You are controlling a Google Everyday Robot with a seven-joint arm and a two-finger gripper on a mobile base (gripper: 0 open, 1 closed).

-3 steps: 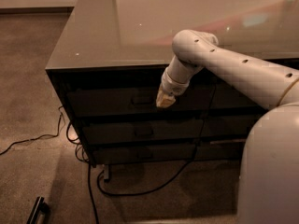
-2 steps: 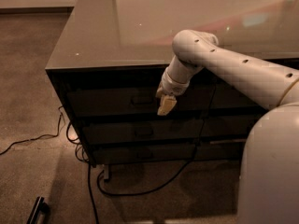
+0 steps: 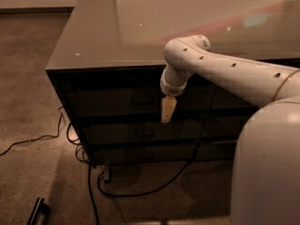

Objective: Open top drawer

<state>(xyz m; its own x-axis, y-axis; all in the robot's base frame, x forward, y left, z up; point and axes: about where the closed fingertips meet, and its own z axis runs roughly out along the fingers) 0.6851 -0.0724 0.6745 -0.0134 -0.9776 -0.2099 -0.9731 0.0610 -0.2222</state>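
1. The top drawer (image 3: 112,102) sits directly beneath the glossy countertop (image 3: 117,32). Its front is flush with the cabinet face, so it is judged closed.
2. The gripper (image 3: 168,110) hangs pointing down in front of that drawer's panel. It is just right of the loop handle (image 3: 142,99) and apart from it.
3. Judged reason: the arm (image 3: 225,74) reaches across from the right to bring the claw to handle height for a pull. No hold on the handle is evident.
4. Claw state: cannot tell whether released or clenched; it reads as one pale shape against the dark panel.
5. Two slimmer drawers (image 3: 117,135) lie below, likewise flush.
6. The handle is dark on dark, and its outline is faint.
7. The cabinet's right part is hidden by the arm and the robot body (image 3: 267,172).
8. How close the claw stands to the panel cannot be judged.
9. A black cable (image 3: 140,193) drops past the drawer fronts to the floor. Its upper end is lost near the arm.
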